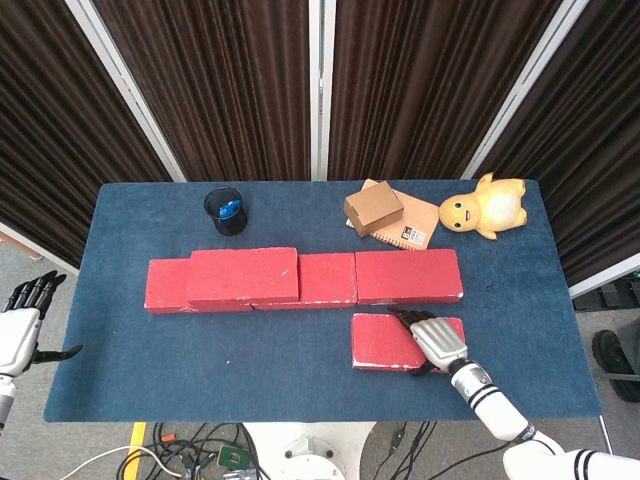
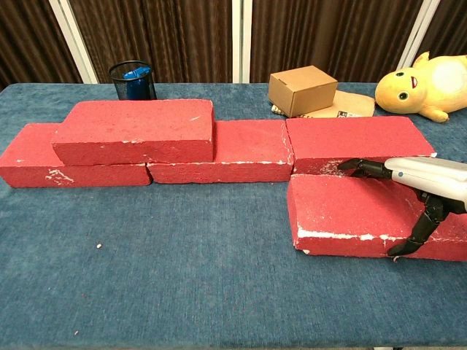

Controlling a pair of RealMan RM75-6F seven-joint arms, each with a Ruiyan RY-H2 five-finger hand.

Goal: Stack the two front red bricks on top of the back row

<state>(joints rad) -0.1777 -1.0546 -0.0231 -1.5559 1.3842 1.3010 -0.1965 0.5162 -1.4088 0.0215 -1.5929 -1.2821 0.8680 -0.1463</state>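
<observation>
One front red brick [image 1: 383,343] [image 2: 343,213] lies on the blue table just before the right end of the back row [image 1: 408,275] [image 2: 350,142]. My right hand [image 1: 438,341] [image 2: 423,175] grips this brick from above. Its fingers [image 2: 361,167] hook over the far edge and the thumb presses the near face. The brick's right end is hidden under the hand. Another red brick [image 1: 243,275] [image 2: 135,130] sits on top of the back row's left part. My left hand [image 1: 20,322] hangs off the table's left side, open, holding nothing.
A black pen cup [image 1: 226,211] [image 2: 133,80] stands behind the row at the left. A cardboard box [image 1: 373,208] [image 2: 302,89] on a notebook [image 1: 412,230] and a yellow plush toy [image 1: 486,207] [image 2: 423,75] sit at the back right. Bare blue cloth [image 2: 182,248] lies in front of the row.
</observation>
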